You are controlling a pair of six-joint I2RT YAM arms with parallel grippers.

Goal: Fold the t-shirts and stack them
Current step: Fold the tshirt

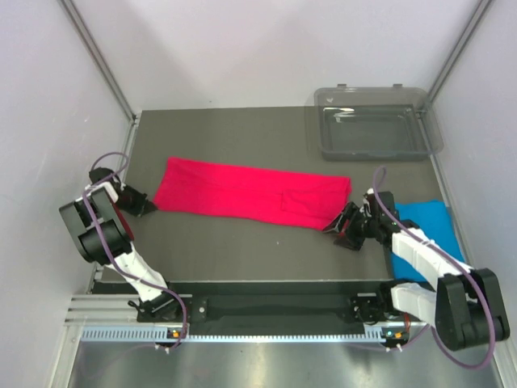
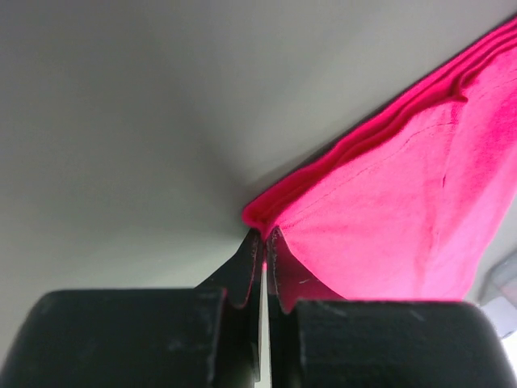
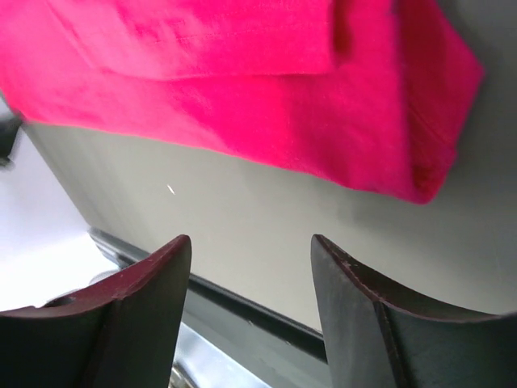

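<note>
**Pinching one end of the pink shirt, left side only**

Count: two arms, two grippers, two shirts, one tray.

Left gripper [image 1: 139,202] [image 2: 262,238]: jaws pressed together on the left-end corner of the crimson-pink shirt [image 1: 250,196] [image 2: 388,234]. Stacked folded edges show at that corner in the wrist view.

Right gripper [image 1: 339,225] [image 3: 250,250]: fingers spread wide, nothing between them, tips just short of the shirt's right end [image 3: 242,97].

Crimson-pink shirt: folded into a long band, lying flat across the middle of the table [image 1: 242,250], left to right.

Sky-blue shirt [image 1: 428,220]: near right edge of the table, partly under the right arm. Its fold cannot be judged.

Tray [image 1: 367,155]: clear grey plastic, far right corner. Both shirts lie outside it, on the table, the pink one close to it.
</note>
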